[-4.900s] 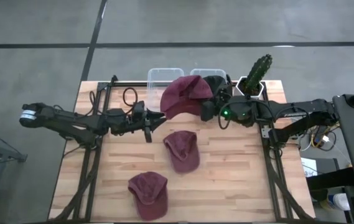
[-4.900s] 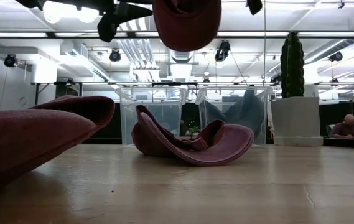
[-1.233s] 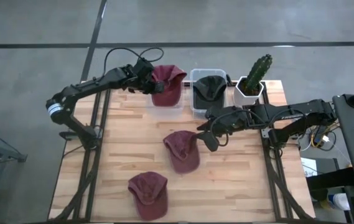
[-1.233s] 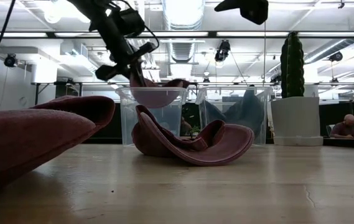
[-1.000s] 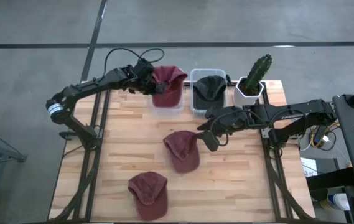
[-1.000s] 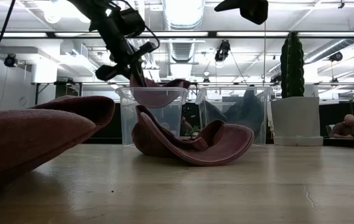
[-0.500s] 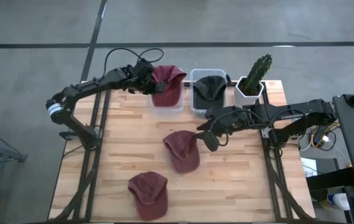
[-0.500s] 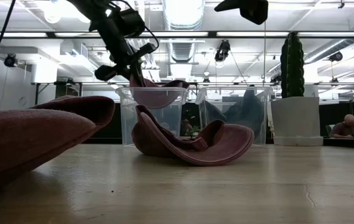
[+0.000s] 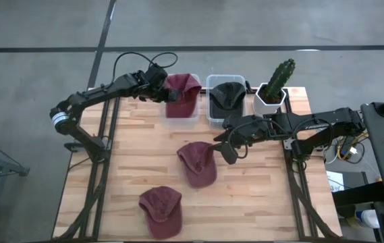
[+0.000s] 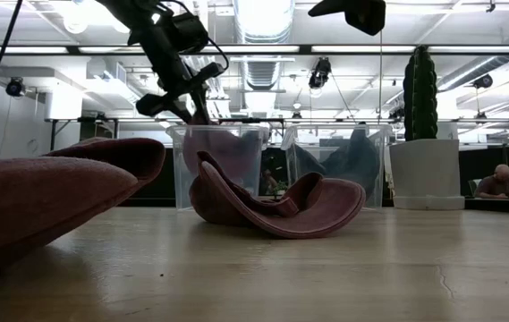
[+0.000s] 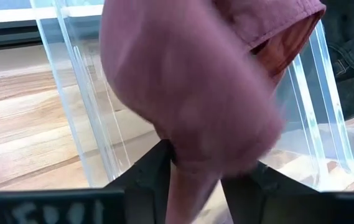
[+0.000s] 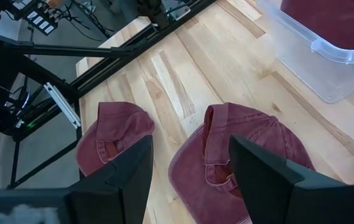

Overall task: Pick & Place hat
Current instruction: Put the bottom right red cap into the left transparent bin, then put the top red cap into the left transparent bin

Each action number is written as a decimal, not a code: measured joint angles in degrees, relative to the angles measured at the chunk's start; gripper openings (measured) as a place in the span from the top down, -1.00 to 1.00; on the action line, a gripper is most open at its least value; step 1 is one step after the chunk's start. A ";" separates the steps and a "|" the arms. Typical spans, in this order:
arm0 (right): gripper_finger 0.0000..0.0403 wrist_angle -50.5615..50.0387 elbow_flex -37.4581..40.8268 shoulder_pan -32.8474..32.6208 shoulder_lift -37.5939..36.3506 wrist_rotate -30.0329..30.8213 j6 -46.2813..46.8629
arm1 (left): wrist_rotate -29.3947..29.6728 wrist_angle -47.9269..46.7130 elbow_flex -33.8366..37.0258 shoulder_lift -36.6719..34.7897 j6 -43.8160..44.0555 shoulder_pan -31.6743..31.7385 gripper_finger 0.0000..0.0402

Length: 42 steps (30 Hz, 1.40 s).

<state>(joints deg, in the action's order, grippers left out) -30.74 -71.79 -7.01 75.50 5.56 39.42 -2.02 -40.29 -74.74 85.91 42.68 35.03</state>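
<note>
1. Left gripper (image 9: 167, 94) pinches the maroon hat (image 9: 182, 92) over the clear bin (image 9: 180, 116), holding it low so it drops inside.
2. Right gripper (image 9: 227, 151) hovers half open beside the middle hat (image 9: 198, 163), probably lining up that grab.

Two clear bins stood side by side at the table's (image 9: 259, 196) far edge, with a potted cactus (image 9: 277, 82) to their right. The left bin (image 9: 178, 115) held a cap (image 9: 181, 91); the right bin (image 9: 213, 111) held another hat (image 9: 227, 96). A third cap (image 9: 197, 163) lay mid-table, in front of the bins. A fourth cap (image 9: 160, 210) lay nearer the front edge, left of the third.
</note>
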 joint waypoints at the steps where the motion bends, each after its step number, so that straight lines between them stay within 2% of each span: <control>1: -0.01 0.00 0.00 0.00 0.00 -0.01 0.00 | 0.01 0.00 0.00 0.00 -0.02 0.00 0.36; 20: -0.01 0.00 -0.09 0.00 0.00 -0.06 0.44 | 2.81 -0.03 -0.60 -1.28 -3.36 2.05 0.34; 23: -0.01 -0.56 -0.03 0.00 0.00 -1.26 0.46 | 1.31 -0.03 -1.13 -2.94 -3.33 1.90 0.34; 26: -0.01 -1.17 0.92 -0.16 0.00 -4.35 0.82 | -2.78 -0.08 -1.09 -5.22 -3.80 0.77 0.34; 29: -0.01 -4.23 1.75 -1.01 0.41 -5.89 3.11 | -7.19 -2.77 -0.98 -7.58 -5.02 -2.25 0.34; 32: -0.01 -8.35 2.71 -2.29 1.14 -6.08 6.21 | -7.48 -6.07 -0.97 -9.83 -5.96 -7.39 0.34; 36: -0.01 -9.02 5.60 -3.72 1.64 -6.03 11.22 | -4.14 -7.55 -0.09 -12.17 -5.75 -15.64 0.34; 42: -0.01 -4.80 11.75 -3.87 1.70 -5.55 18.66 | 5.48 -7.50 2.69 -13.77 0.87 -26.74 0.34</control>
<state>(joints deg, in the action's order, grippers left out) -35.55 -60.04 -10.87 77.21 0.01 58.08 3.46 -47.79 -72.05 72.14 43.55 8.28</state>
